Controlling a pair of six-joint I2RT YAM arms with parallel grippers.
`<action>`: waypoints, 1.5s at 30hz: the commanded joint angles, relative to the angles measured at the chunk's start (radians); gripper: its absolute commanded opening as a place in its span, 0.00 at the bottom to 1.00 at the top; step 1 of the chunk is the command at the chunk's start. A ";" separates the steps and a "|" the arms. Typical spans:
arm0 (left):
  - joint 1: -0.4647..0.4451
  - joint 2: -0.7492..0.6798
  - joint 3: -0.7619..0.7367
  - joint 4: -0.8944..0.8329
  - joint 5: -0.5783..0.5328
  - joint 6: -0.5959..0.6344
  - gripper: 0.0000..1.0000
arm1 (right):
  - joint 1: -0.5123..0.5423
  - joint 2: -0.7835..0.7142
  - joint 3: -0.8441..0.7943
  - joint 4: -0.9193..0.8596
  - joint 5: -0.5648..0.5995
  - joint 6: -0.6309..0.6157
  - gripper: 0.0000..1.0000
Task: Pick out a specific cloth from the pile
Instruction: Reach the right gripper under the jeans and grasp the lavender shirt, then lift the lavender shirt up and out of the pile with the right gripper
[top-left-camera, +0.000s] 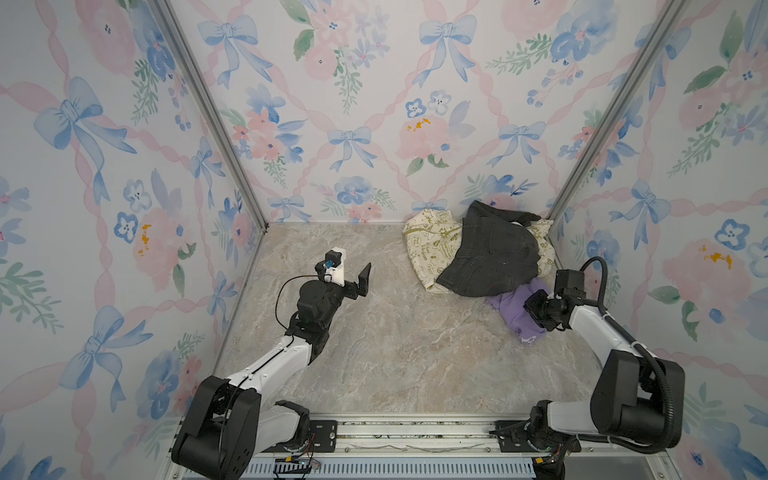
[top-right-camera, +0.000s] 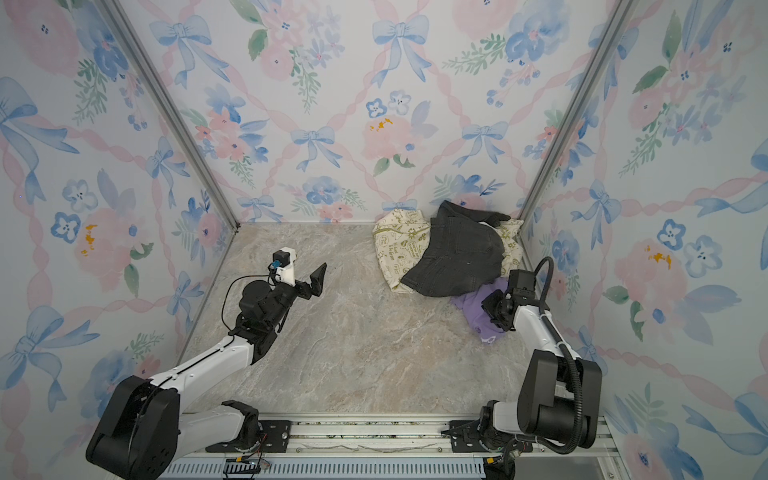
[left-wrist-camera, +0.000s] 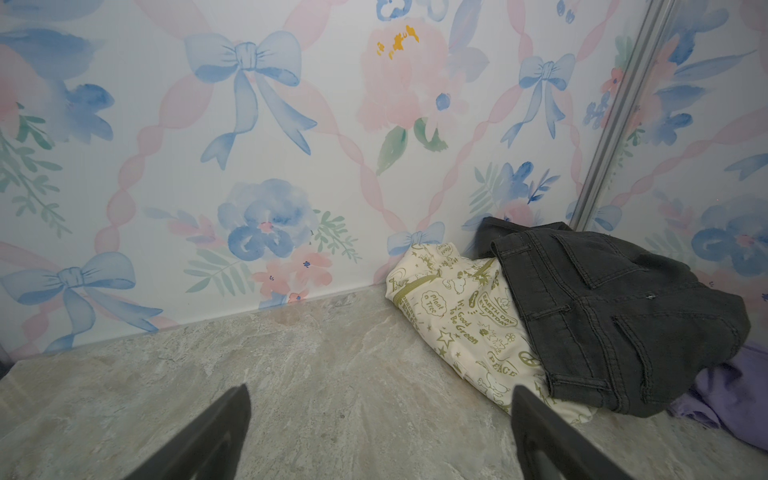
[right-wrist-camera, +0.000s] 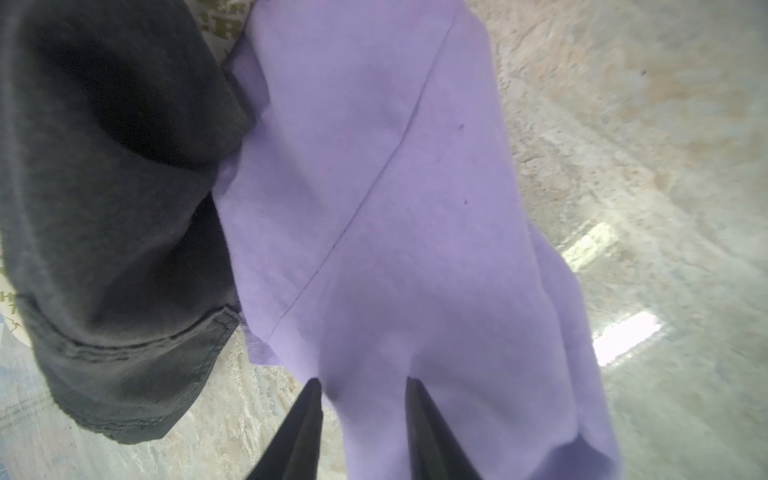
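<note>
Straddling a fold of the cloth (right-wrist-camera: 374, 187), the right pincer (right-wrist-camera: 363, 380) stands part-closed; whether it grips cannot be told. The cloth's long axis runs from this nearer pincer to under the near edge of the pile (top-right-camera: 457, 253). Left pincer (left-wrist-camera: 380, 388): wide open, empty, well apart from the pile. Count: one cloth, one denim garment (top-left-camera: 498, 249), one cream cloth (top-left-camera: 428, 245).

— Where do the top views look from?
— High over the 6 o'clock edge of the bench (top-left-camera: 374, 353), side by side, tilted down toward 12. Both top views take in the whole bench, nearly alike.
— And the wrist cameras?
— The left one looks past the left tool (left-wrist-camera: 380, 388) toward 1 o'clock, at the pile (left-wrist-camera: 602, 316) from some way off. The right one sits very close over the lavender cloth (right-wrist-camera: 395, 208). Both wrist views share the pile's edge.
</note>
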 joint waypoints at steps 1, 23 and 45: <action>-0.004 0.006 -0.007 0.001 -0.014 0.018 0.98 | -0.005 0.027 0.041 -0.038 -0.013 0.015 0.34; -0.005 0.116 0.082 0.001 0.014 0.013 0.98 | 0.018 -0.001 0.138 -0.055 0.002 0.072 0.00; -0.004 0.119 0.116 0.002 0.074 0.009 0.98 | 0.037 -0.057 0.341 0.013 0.043 0.078 0.00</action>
